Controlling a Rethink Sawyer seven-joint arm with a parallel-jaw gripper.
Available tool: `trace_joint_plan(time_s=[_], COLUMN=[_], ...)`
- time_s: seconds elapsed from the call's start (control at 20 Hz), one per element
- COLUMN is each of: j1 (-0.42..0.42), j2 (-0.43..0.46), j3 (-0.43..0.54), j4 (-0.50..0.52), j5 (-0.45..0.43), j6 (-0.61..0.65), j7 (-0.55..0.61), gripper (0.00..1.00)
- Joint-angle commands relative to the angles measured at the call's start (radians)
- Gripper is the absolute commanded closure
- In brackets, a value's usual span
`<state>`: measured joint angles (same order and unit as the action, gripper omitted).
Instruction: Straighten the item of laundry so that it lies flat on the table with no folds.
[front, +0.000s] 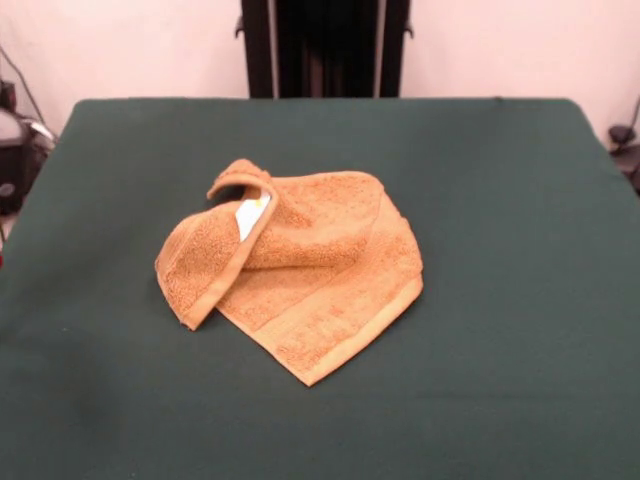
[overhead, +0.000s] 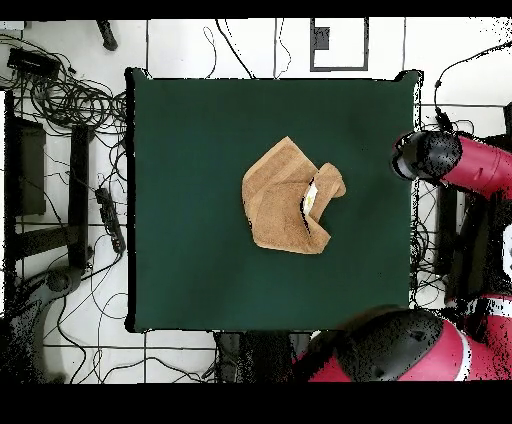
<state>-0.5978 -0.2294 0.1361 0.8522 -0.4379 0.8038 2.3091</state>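
The item of laundry (front: 310, 275), an orange-tan washcloth, lies crumpled near the middle of the table (front: 500, 200). In the front view its left part is folded over into a thick flap (front: 200, 265). A raised curl at the top shows a small white tag (front: 252, 216). One pointed corner reaches toward the front edge. In the overhead view the washcloth (overhead: 280, 195) lies on the table (overhead: 190, 150) a little right of centre, with the tag (overhead: 311, 196) on its folded right side. The front view does not show the gripper.
The red and black arm (overhead: 455, 160) reaches just over the table's right edge in the overhead view, and its base (overhead: 400, 350) is at the bottom right. Cables and black equipment (overhead: 60, 110) lie on the floor to the left.
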Motion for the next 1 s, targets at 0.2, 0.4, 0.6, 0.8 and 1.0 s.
trace_joint_plan(time_s=[0.2, 0.4, 0.6, 0.8, 1.0], j1=[-0.018, -0.010, -0.011, -0.009, -0.008], j2=[-0.150, -0.192, -0.226, -0.246, -0.257], j3=[0.221, 0.228, 0.238, 0.244, 0.254], j4=[0.241, 0.240, 0.238, 0.230, 0.228], j5=[0.089, 0.085, 0.087, 0.087, 0.073], j6=[0.099, 0.168, 0.237, 0.290, 0.318], j7=[-0.420, -0.475, -0.509, -0.527, -0.553], gripper=[0.00, 0.00, 0.00, 0.00, 0.00])
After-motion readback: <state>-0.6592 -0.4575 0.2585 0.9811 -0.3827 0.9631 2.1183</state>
